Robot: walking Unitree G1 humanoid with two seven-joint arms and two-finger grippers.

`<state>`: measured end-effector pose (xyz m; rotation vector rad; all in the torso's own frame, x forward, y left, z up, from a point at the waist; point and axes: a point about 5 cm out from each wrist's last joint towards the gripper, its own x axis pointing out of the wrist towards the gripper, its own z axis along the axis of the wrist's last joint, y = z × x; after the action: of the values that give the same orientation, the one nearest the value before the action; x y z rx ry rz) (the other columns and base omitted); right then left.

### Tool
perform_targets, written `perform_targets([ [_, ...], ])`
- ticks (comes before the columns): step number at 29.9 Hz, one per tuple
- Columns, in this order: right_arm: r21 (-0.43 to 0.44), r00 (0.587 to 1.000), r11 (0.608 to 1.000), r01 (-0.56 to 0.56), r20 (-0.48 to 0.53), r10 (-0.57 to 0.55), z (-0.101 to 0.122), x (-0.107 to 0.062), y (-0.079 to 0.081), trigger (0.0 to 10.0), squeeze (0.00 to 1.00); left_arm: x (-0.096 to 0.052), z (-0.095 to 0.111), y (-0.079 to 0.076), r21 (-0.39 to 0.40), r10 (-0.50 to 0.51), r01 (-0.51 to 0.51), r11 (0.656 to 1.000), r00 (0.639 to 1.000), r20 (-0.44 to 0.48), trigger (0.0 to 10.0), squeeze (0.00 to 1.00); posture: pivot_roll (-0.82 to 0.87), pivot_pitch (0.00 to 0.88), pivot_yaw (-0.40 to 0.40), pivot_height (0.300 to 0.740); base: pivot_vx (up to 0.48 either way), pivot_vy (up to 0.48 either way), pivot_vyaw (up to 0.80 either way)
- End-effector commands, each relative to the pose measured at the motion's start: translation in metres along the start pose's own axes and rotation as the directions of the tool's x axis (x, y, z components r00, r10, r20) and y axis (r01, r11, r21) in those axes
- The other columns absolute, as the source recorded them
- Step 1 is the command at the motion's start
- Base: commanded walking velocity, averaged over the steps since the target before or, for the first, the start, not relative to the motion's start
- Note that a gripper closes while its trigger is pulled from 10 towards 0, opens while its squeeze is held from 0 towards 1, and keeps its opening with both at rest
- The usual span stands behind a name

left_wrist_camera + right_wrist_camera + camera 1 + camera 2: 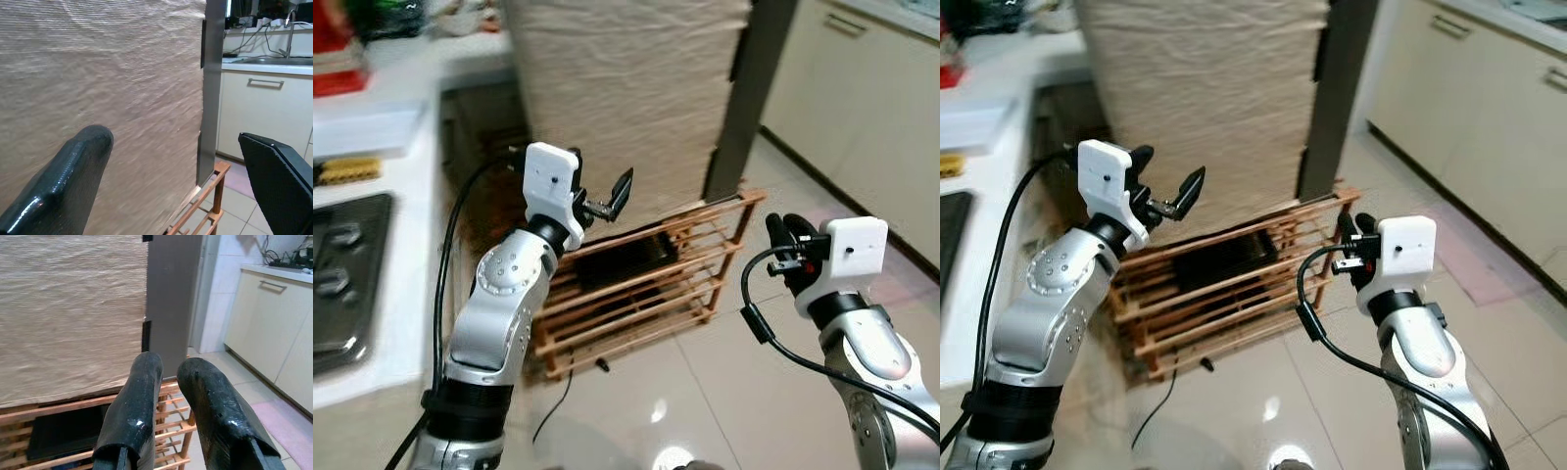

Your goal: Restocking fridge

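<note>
Fridge [626, 88] stood straight ahead of me, its near side draped in a wrinkled beige cloth and a dark grey edge [749, 98] running down its right. I held my left gripper [592, 196] raised near the cloth, its two black fingers [58, 186] spread wide apart with nothing between them. My right gripper [781, 245] hung lower and farther from the fridge, over the pale tiled floor [744, 362], its fingers [137, 411] drawn close together and holding nothing. A low wooden rack [646, 294] sat on the floor just at the foot of the fridge, with a dark flat item [622, 262] lying on its slats. A white counter [401, 176] with a stove top [342, 284] ran along my left, and cream cabinets [862, 108] lined the right.
</note>
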<state>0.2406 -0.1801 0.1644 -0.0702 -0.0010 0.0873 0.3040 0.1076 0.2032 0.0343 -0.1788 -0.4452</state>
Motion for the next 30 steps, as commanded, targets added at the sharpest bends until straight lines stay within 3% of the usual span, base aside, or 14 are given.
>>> perform_targets([
  [1,-0.005,1.0,1.0,-0.002,0.015,0.002,0.0045,0.0007,0.0003,10.0,0.0,0.0003,0.004,0.0027,0.01,0.003,-0.003,1.0,1.0,0.005,10.0,0.0,-0.03,0.025,0.026,0.74,0.289,0.0,0.0],
  [8,-0.064,0.999,0.997,-0.037,0.007,0.037,0.0052,0.0012,0.0036,10.0,0.0,-0.0019,0.0032,0.0049,0.014,0.014,-0.014,1.0,1.0,-0.001,10.0,0.0,-0.03,0.028,0.02,0.74,0.288,0.0,0.19],
  [11,-0.019,0.999,0.999,-0.034,0.006,0.035,0.0037,0.001,0.005,10.0,0.0,-0.0027,0.0032,0.0051,0.013,0.017,-0.017,1.0,1.0,-0.002,10.0,0.0,-0.03,0.029,0.018,0.74,0.292,0.0,0.53],
  [17,-0.025,1.0,0.999,-0.022,0.004,0.022,0.0038,0.0016,0.0023,10.0,0.0,-0.0025,0.0032,0.0044,0.017,0.011,-0.011,1.0,1.0,-0.003,10.0,0.0,-0.03,0.028,0.021,0.74,0.284,0.0,0.0],
  [30,-0.024,1.0,1.0,-0.009,0.003,0.009,0.0032,0.0005,0.0014,10.0,0.0,-0.0015,0.0029,0.0027,0.016,-0.001,0.002,1.0,1.0,-0.003,10.0,0.0,-0.03,0.028,0.029,0.74,0.0,0.0,0.0],
])
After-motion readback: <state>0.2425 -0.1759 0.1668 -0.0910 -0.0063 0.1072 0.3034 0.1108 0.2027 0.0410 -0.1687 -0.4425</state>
